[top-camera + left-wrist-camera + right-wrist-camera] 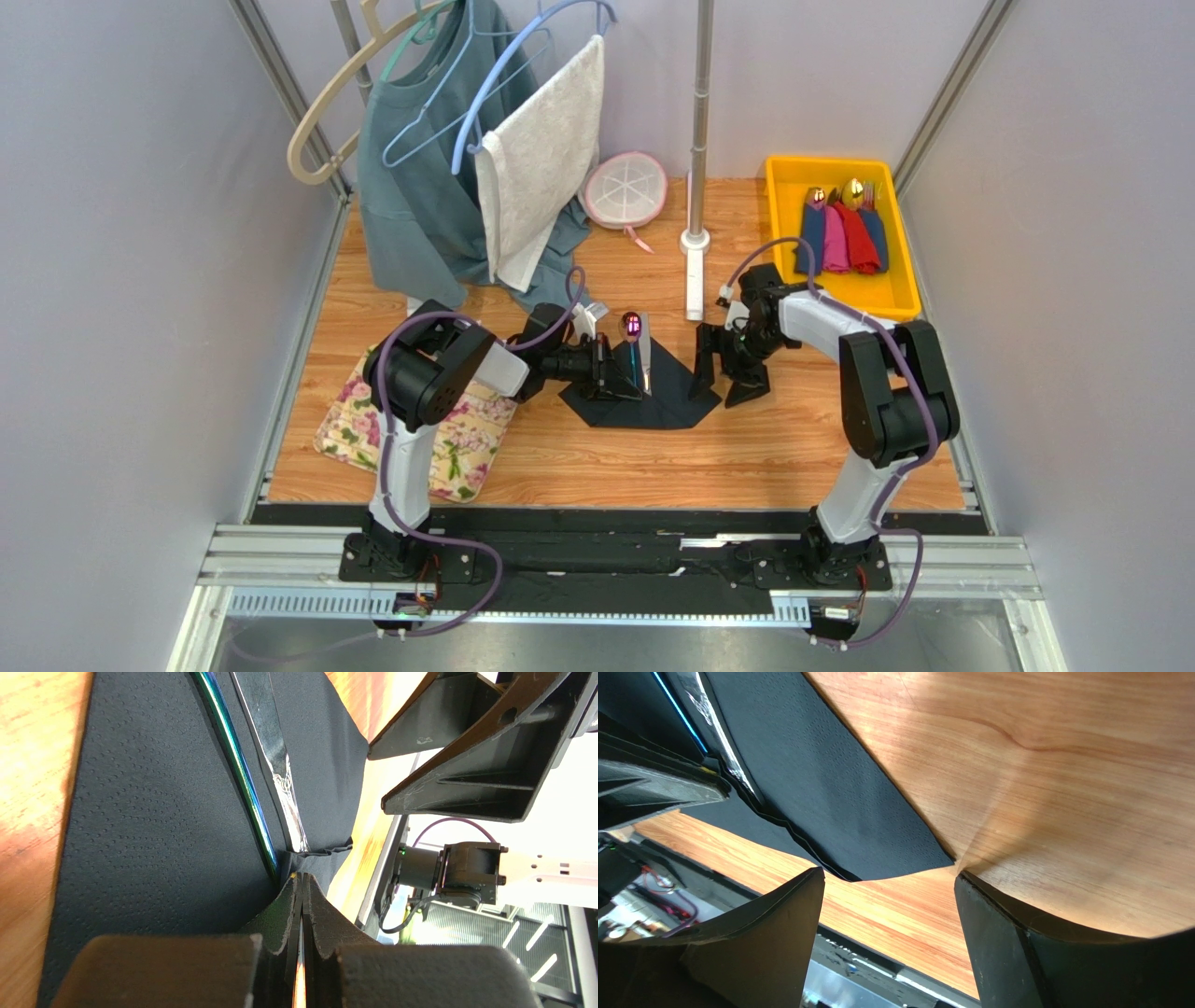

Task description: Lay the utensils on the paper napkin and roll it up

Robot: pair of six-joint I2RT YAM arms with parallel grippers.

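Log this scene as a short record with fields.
paper napkin: spread on the table, rumpled at one edge
utensils: lying on the napkin side by side, the spoon with its bowl at the far end
left claw: shut, tips at the rumpled edge by the handles
right claw: open, fingers straddling the napkin's right corner
rolling: not yet done
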